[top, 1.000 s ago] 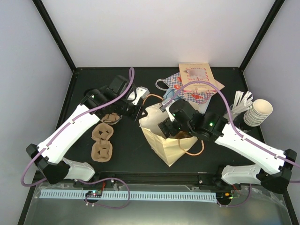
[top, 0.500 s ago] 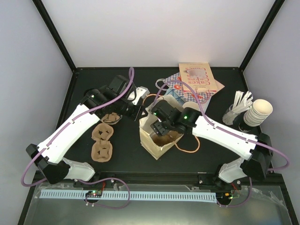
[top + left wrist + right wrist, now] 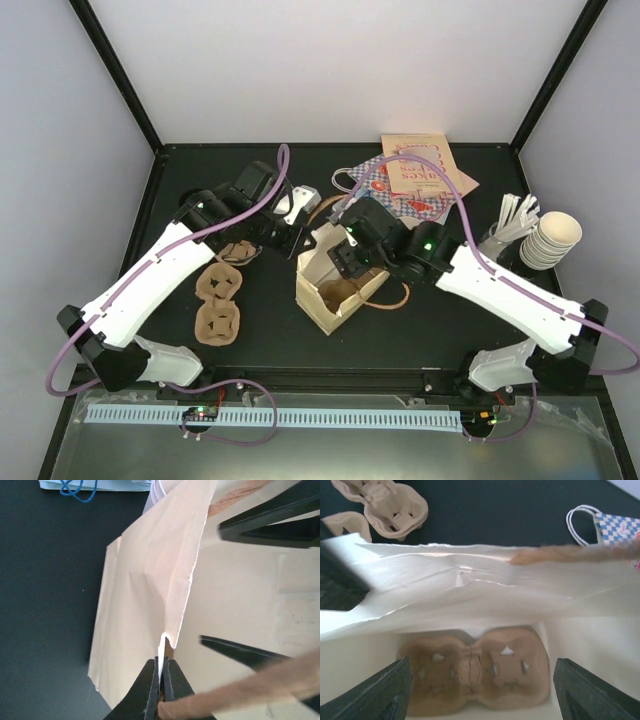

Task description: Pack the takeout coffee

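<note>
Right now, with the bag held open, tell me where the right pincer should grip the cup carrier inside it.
Grip the cup carrier at its narrow waist between the two wells, coming straight down through the bag's open mouth. It lies flat on the floor with walls close all round, so likely only its top is reachable; the right pincer hangs open above it.
</note>
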Controlling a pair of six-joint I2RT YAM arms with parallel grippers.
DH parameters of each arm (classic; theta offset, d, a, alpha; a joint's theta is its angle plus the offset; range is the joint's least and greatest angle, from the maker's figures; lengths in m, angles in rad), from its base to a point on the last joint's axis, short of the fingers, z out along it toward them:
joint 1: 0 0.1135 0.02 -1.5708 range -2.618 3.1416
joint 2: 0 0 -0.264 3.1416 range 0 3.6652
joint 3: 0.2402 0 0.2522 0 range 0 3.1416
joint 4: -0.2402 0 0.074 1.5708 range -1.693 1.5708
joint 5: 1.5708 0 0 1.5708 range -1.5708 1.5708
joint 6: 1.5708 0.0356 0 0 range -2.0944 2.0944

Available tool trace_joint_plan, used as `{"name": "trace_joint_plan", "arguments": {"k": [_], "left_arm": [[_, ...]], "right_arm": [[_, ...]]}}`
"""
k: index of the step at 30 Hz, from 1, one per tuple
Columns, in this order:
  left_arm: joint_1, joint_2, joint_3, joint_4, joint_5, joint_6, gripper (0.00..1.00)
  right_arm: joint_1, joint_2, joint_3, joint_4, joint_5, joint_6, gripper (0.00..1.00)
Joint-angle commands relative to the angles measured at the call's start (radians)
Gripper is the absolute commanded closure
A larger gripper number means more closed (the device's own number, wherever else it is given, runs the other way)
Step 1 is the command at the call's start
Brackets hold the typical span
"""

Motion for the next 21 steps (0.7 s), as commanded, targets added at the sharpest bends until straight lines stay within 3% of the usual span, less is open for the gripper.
{"name": "trace_joint_plan", "arguments": {"k": [1, 12, 21], "left_arm": [[-0.004, 0.014, 0.035, 0.001, -0.024, 0.019, 0.98], [-0.004, 0.015, 0.040, -0.001, -0.034, 0.020, 0.98], [-0.004, 0.019, 0.047, 0.003, -0.049, 0.027, 0.98]], "right_arm": [[-0.004, -0.073, -0.013, 0.023, 0.032, -0.013, 0.20], [-0.004, -0.217, -0.067, 0.141, 0.087, -0.032, 0.19], [-0.004, -0.274, -0.045, 0.131, 0.154, -0.056, 0.17]]}}
